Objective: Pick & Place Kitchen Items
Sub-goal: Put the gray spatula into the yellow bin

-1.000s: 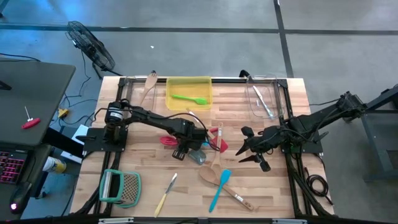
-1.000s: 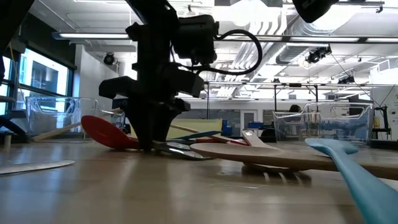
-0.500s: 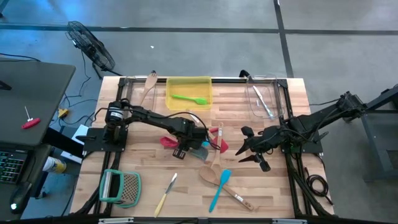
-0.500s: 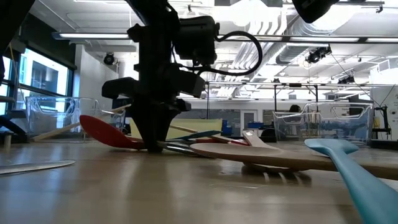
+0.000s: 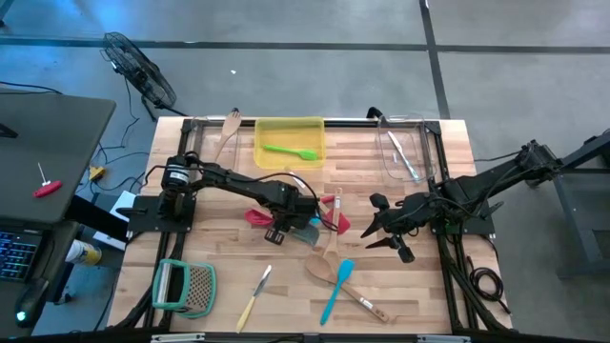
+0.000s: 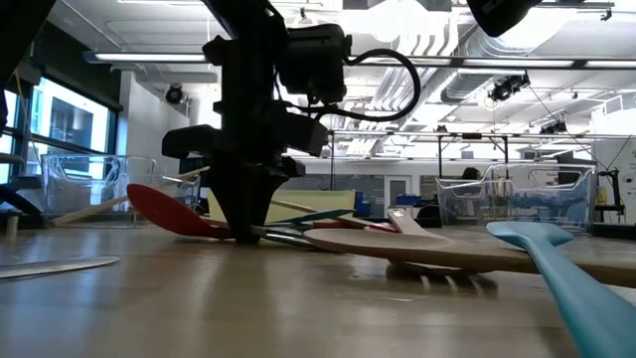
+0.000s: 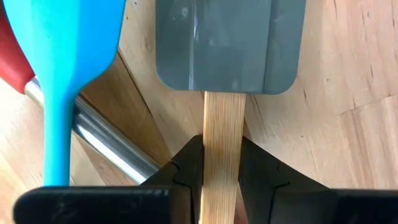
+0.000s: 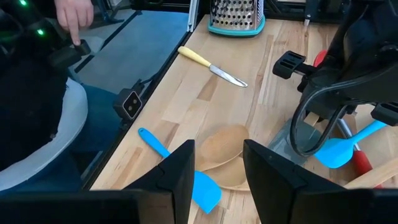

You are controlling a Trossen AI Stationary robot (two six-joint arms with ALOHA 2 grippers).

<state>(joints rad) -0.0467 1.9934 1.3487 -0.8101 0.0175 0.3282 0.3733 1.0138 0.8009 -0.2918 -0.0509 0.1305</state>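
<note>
The left tool [image 7: 222, 177] has its two dark fingers [image 7: 186, 165] pressed against either side of a pale wooden handle [image 7: 224, 134], so it grips the grey spatula [image 7: 227, 43], whose flat blade lies on the wooden desk [image 7: 348, 93] just beyond the fingertips. Beside it lies a blue spatula [image 7: 71, 56], its blade wide and its neck narrowing toward the tool. A shiny metal bar [image 7: 109, 140], possibly tongs, runs under the blue one, and something red [image 7: 15, 65] shows behind it.
</note>
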